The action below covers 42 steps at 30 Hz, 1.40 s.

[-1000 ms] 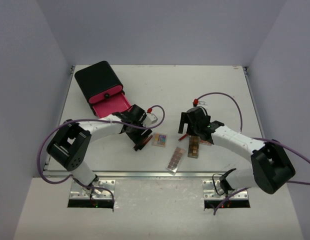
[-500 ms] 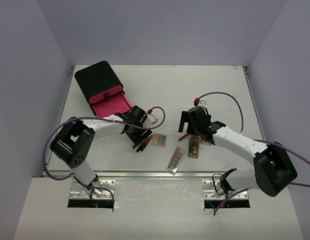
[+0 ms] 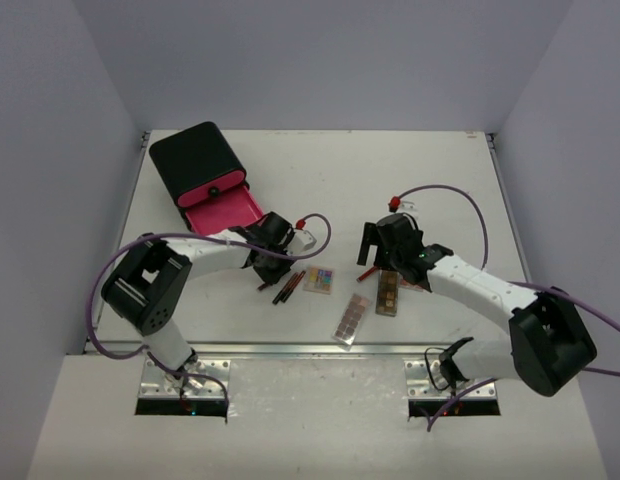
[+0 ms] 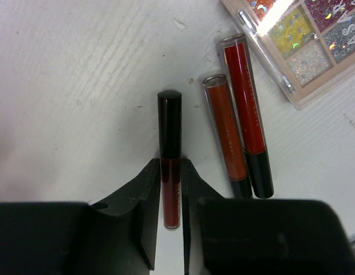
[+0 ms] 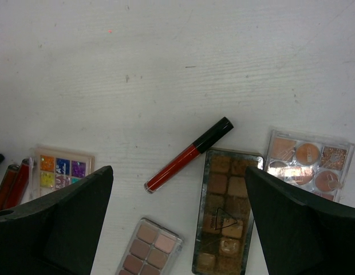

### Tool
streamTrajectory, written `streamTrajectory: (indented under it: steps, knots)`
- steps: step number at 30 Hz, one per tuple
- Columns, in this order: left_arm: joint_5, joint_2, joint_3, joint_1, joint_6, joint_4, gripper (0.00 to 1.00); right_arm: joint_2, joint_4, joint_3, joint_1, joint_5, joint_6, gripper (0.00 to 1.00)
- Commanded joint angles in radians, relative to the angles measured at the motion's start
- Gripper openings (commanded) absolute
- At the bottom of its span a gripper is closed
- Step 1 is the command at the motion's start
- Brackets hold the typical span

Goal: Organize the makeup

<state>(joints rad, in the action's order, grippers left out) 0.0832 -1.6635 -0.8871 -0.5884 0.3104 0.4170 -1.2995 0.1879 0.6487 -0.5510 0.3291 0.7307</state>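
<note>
Grasp step: L end effector (image 4: 170,172) pinches dark-red black-capped gloss tube (image 4: 169,123), lower centre; R end effector (image 5: 177,172) wide. Next prob: lift straight.

We find the square multicolour palette (image 4: 298,46) cut off at the left wrist view's top and right edges. The left gripper (image 4: 170,172), clamped on the dark red stick (image 4: 169,126), blurs toward its body. The right wrist view cuts two red sticks (image 5: 10,184) at its left edge and the small beige palette (image 5: 150,252) at its bottom. From above, the right arm (image 3: 460,280) covers most of the round-pan palette (image 3: 414,284).
</note>
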Motion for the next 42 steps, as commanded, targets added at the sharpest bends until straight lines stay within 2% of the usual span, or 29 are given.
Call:
streamTrajectory:
  steps: [1,2,12,23,30,33,37,42]
  knots:
    - [0.033,-0.042,0.027,-0.005,0.001,-0.002,0.04,0.041,-0.030,-0.004,0.005,0.028,0.012,0.97]
    - [0.033,-0.043,0.026,-0.005,0.000,-0.001,0.00,0.044,-0.030,-0.005,0.005,0.028,0.012,0.97]
    - [0.019,0.011,-0.084,-0.004,-0.037,0.034,0.00,0.070,-0.040,-0.014,0.005,0.001,-0.013,0.96]
    - [-0.079,0.152,-0.268,-0.005,-0.006,0.115,0.00,0.071,-0.049,0.026,0.005,-0.037,-0.045,0.96]
    - [-0.190,0.233,-0.354,-0.005,0.026,0.148,0.00,0.064,-0.070,0.040,0.005,-0.063,-0.057,0.96]
    - [-0.290,0.264,-0.393,0.000,0.067,0.162,0.00,0.054,-0.063,0.060,0.005,-0.079,-0.064,0.96]
    - [-0.398,0.312,-0.424,0.041,0.123,0.168,0.00,0.067,-0.068,0.056,0.005,-0.082,-0.066,0.96]
    - [-0.402,0.364,-0.441,0.172,0.180,0.179,0.00,0.083,-0.076,0.046,0.005,-0.082,-0.076,0.96]
